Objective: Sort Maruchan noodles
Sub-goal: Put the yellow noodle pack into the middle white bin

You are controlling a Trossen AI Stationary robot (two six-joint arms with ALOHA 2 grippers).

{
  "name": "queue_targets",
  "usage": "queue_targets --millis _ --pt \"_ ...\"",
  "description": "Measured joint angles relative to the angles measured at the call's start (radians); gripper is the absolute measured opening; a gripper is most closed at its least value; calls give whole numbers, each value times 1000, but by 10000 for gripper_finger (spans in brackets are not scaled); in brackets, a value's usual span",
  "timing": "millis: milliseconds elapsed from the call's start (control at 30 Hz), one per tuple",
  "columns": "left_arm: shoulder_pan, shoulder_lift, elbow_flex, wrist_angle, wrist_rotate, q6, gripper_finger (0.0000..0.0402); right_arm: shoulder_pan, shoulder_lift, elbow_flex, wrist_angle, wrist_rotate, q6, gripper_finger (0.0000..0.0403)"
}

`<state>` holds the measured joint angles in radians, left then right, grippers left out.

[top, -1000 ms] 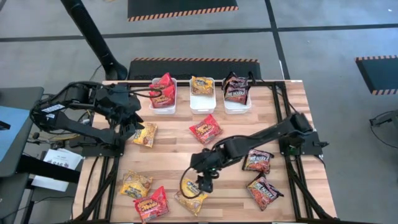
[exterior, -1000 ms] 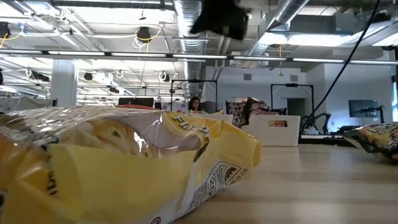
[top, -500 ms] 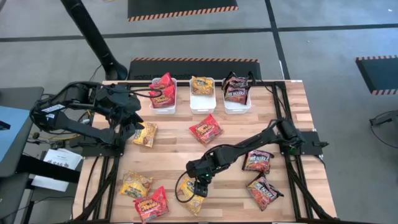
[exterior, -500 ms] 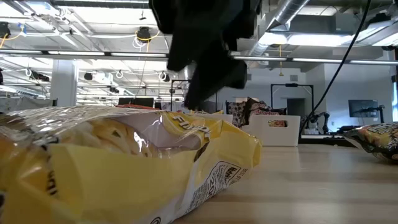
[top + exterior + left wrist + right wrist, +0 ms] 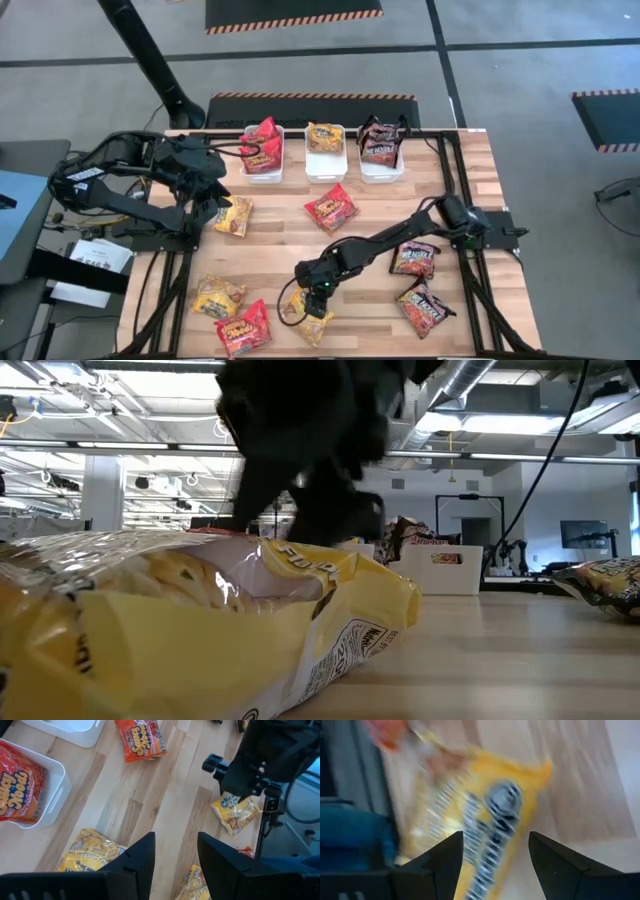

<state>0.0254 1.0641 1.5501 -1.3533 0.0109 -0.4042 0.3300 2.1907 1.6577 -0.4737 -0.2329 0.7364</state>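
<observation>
Packets (image 5: 331,208) litter wooden table (image 5: 280,255), office behind.

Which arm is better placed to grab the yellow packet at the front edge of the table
Right. Its open tool hangs directly over the yellow packet; the left tool waits by the far-left side, near another packet.

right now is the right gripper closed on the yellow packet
No, the right gripper hangs over the yellow packet with its fingers spread wide and nothing between them.

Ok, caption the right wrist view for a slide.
Right gripper, open, poised over a yellow crinkly plastic noodle packet on the wooden table.
</observation>
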Motion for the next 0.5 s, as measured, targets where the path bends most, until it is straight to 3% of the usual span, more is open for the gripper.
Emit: queue_targets --millis 367,500 --pt "0 1 0 1 -1 -2 132 -6 42 0 23 -12 27 248" --pt "0 2 0 2 -15 -6 132 -6 42 0 25 -28 27 214"
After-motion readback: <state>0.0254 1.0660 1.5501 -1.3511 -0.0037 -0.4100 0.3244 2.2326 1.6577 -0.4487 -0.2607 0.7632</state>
